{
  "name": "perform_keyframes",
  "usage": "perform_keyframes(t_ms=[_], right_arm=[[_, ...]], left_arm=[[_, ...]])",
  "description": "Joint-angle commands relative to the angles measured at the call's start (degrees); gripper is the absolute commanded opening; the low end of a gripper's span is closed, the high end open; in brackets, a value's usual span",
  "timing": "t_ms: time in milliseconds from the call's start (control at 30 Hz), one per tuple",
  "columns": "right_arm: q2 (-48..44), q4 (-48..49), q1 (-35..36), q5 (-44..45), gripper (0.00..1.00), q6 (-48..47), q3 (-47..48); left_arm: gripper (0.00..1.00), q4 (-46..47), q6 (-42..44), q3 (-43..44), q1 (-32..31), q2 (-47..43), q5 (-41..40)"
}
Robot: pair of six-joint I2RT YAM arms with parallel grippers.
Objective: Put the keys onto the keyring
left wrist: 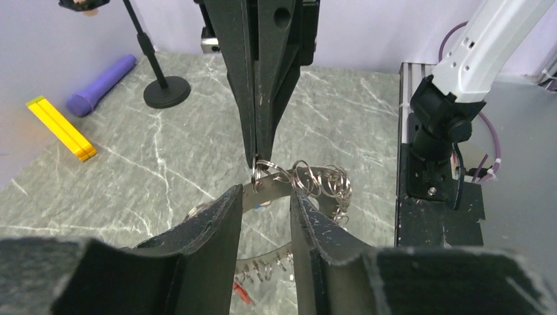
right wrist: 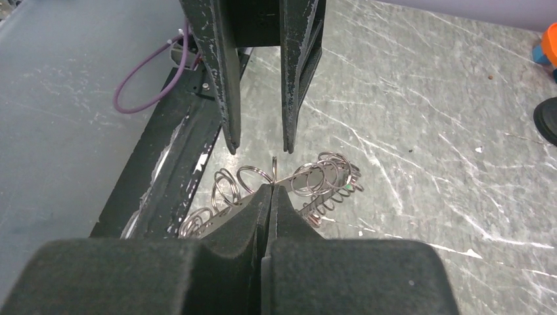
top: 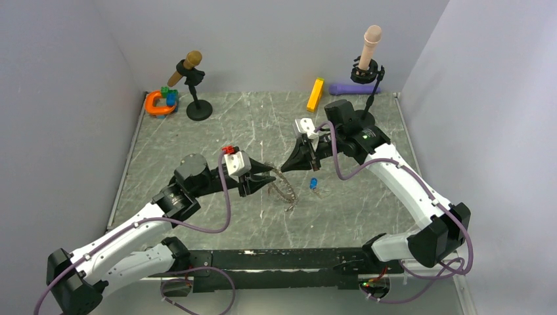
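The keyring (top: 284, 189) is a grey metal band fringed with small wire loops, near the table's middle. My right gripper (top: 284, 167) is shut on one loop at the ring's rim, as the right wrist view (right wrist: 270, 187) shows. My left gripper (top: 269, 177) is open, its tips facing the right gripper's. In the left wrist view the keyring band (left wrist: 328, 180) crosses just beyond the left gripper (left wrist: 266, 197). A blue key (top: 314, 183) lies on the table right of the ring. A red key (left wrist: 242, 293) lies under the ring.
A yellow block (top: 316, 94) and a purple cylinder (top: 351, 88) lie at the back right, by a black stand (top: 368, 71) holding a pale peg. A microphone stand (top: 198, 105) and an orange C-shaped toy (top: 156, 104) stand at the back left.
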Motion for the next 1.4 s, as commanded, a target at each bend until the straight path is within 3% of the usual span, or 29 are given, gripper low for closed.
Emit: perform_keyframes(t_ms=[0,967,1367], right_arm=[[-0.3,0.3,0.3,-1.1,0.00,-0.3,1.3],[-0.2,-0.5,0.4,-1.4,0.00,-1.3,1.1],[-0.2,-0.6,0.4,-1.5,0.00,-1.4,1.1]], left_arm=[[0.37,-3.9,3.3,1.6,0.1,-0.7,-1.7],[0.31,2.0,3.6,4.1,0.1,4.2,1.6],[0.15,-0.4,4.8,5.6,0.0,5.0,2.4]])
